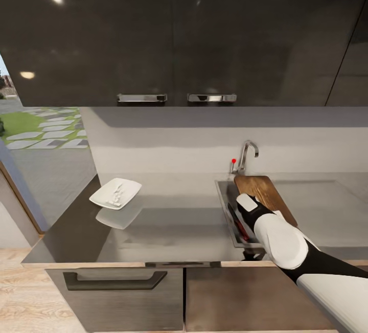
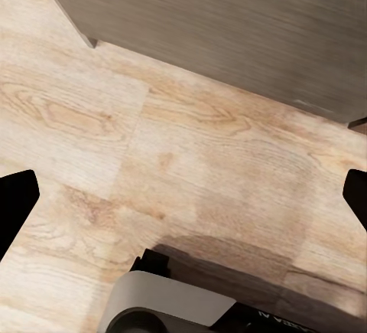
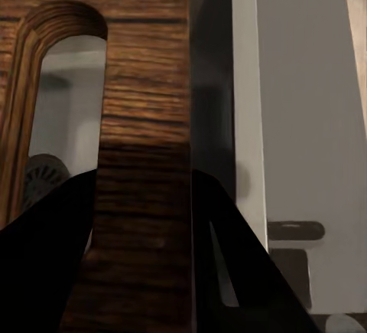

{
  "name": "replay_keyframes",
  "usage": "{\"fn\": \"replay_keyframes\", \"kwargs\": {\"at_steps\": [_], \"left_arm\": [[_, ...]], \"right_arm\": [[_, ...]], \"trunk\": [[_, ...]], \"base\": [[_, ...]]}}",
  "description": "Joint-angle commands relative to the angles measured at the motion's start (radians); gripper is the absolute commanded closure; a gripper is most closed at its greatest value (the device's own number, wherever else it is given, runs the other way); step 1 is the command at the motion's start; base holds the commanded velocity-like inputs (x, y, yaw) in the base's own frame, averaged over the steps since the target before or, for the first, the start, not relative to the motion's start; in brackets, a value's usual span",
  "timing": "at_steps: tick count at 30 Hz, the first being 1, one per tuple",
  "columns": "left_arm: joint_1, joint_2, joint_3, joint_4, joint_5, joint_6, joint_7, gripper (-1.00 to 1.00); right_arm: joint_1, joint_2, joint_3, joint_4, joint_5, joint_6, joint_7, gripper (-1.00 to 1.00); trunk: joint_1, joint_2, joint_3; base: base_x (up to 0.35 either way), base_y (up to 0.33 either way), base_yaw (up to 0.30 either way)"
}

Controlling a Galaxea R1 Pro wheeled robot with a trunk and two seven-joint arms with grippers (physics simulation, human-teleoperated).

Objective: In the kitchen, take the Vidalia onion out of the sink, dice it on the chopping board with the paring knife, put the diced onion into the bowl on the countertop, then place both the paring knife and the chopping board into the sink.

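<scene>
My right gripper (image 1: 247,202) is shut on the brown chopping board (image 1: 268,195), which it holds tilted over the sink (image 1: 224,209). In the right wrist view both black fingers (image 3: 218,233) clamp the board's (image 3: 145,96) handle end beside its slot, and the grey basin with its round drain (image 3: 42,176) shows through that slot. The paring knife (image 1: 240,229), red-handled, lies in the basin under the board. On the dark countertop (image 1: 168,231) to the left stands the white bowl (image 1: 134,186) with pale lumps in it. My left gripper (image 2: 183,199) hangs open over the wooden floor.
The chrome tap (image 1: 246,155) with its red knob stands behind the sink. Dark wall cabinets (image 1: 174,37) hang above the counter. Base cabinet fronts (image 1: 117,292) sit below the counter's front edge. The counter ends at the left, beside a glass door.
</scene>
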Motion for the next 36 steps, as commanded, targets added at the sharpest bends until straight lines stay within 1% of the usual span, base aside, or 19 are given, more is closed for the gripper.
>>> {"fn": "replay_keyframes", "kwargs": {"at_steps": [1, 4, 7, 13, 18, 21, 28, 36], "left_arm": [[-0.002, 0.0, 0.001, 0.004, 0.002, -0.007, 0.001, -1.0], [-0.002, -0.001, 0.001, 0.004, 0.002, -0.007, 0.001, -1.0], [-0.002, -0.001, 0.001, 0.004, 0.002, -0.007, 0.001, -1.0], [-0.002, -0.001, 0.001, 0.004, 0.002, -0.007, 0.001, -1.0], [-0.002, -0.002, 0.001, 0.004, 0.002, -0.007, 0.001, -1.0], [-0.002, -0.002, 0.001, 0.004, 0.002, -0.007, 0.001, -1.0], [-0.002, -0.002, 0.001, 0.004, 0.002, -0.007, 0.001, -1.0], [-0.002, -0.002, 0.001, 0.004, 0.002, -0.007, 0.001, -1.0]], "right_arm": [[0.0, 0.0, 0.008, 0.002, -0.01, -0.011, -0.001, 1.0], [0.0, 0.001, 0.008, 0.006, -0.017, -0.022, 0.0, 1.0], [0.0, 0.002, 0.008, 0.007, -0.039, -0.026, 0.0, 1.0], [0.0, 0.002, 0.008, 0.009, -0.056, -0.025, 0.001, 1.0], [0.0, 0.005, 0.01, 0.009, -0.058, -0.025, 0.001, 1.0], [0.0, 0.006, 0.01, 0.009, -0.057, -0.025, 0.001, 1.0], [0.0, 0.009, 0.012, 0.01, -0.057, -0.025, 0.001, 1.0], [0.0, 0.033, 0.013, 0.01, -0.056, -0.023, 0.007, 1.0]], "trunk": [[0.001, -0.002, -0.002], [0.001, -0.002, -0.002], [0.001, -0.002, -0.002], [0.001, -0.002, 0.002], [0.001, -0.002, 0.005], [0.001, -0.002, 0.005], [0.001, -0.002, 0.006], [0.001, -0.002, 0.006]], "base": [[0.0, 0.0, 0.0], [0.0, 0.0, 0.0], [0.0, 0.0, -0.029], [0.0, 0.0, -0.178], [0.0, 0.0, -0.197], [0.0, 0.052, -0.077], [0.0, 0.211, -0.013], [0.0, 0.037, -0.001]]}}
